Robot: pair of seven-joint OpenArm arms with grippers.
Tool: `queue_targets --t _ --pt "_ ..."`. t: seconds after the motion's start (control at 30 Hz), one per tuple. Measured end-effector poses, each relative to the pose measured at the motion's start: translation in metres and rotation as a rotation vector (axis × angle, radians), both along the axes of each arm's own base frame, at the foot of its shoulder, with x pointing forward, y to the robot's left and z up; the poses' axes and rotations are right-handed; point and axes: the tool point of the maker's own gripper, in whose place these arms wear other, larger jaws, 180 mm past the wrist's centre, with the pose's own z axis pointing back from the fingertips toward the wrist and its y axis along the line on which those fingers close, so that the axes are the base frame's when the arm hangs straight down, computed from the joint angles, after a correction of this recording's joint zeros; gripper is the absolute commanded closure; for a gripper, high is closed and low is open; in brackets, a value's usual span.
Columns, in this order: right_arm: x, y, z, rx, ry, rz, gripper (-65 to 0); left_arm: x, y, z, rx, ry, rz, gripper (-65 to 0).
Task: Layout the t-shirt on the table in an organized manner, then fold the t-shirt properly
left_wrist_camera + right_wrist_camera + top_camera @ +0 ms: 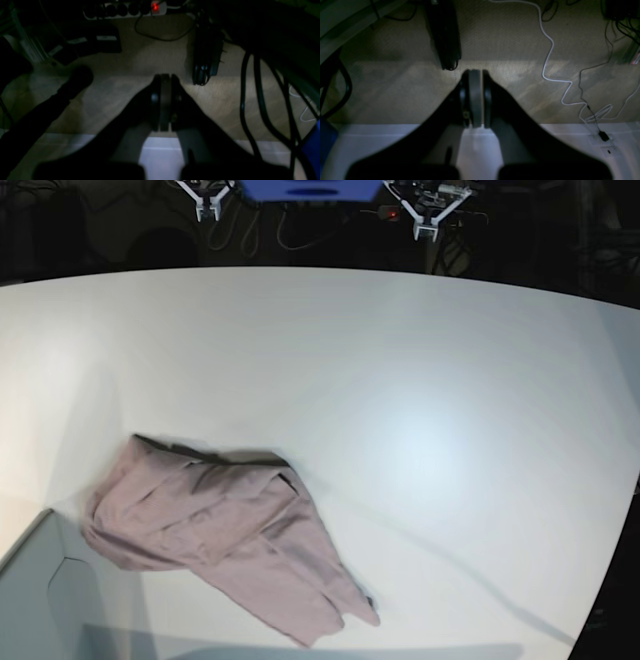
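Note:
The dusty pink t-shirt (225, 535) lies crumpled in a heap on the white table (420, 400), at the front left in the base view. Both grippers show at the top of the base view. The left gripper (165, 82) is shut and empty, hanging over the floor beyond the table edge. The right gripper (475, 80) is likewise shut and empty above the carpet. The t-shirt is out of view in both wrist views.
A pale grey box corner (45, 605) sits at the front left by the shirt. Under the left wrist lie a power strip (125, 10) and black cables (252, 100). A white cable (552, 62) snakes over the carpet under the right wrist.

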Motion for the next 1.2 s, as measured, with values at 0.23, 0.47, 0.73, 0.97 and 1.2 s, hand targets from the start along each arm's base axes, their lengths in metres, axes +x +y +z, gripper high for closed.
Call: queue_targets --t 0.23,0.47,0.73,0.97,1.2 --pt "0.000 0.000 0.000 0.000 0.000 0.000 0.0 -0.001 0.000 0.000 0.000 0.002 0.000 0.0" --pt "0.000 0.000 0.000 0.000 0.000 0.000 0.0 -0.001 0.000 0.000 0.000 0.002 0.000 0.0" --pt "0.000 0.000 0.000 0.000 0.000 0.000 0.0 -0.001 0.000 0.000 0.000 0.002 0.000 0.0" --pt "0.000 0.000 0.000 0.000 0.000 0.000 0.0 -0.002 0.000 0.000 0.000 0.003 0.002 0.0" --pt "-0.010 -0.002 0.004 -0.004 -0.028 0.002 0.0 -0.010 0.022 0.002 0.035 0.000 -0.001 0.0"
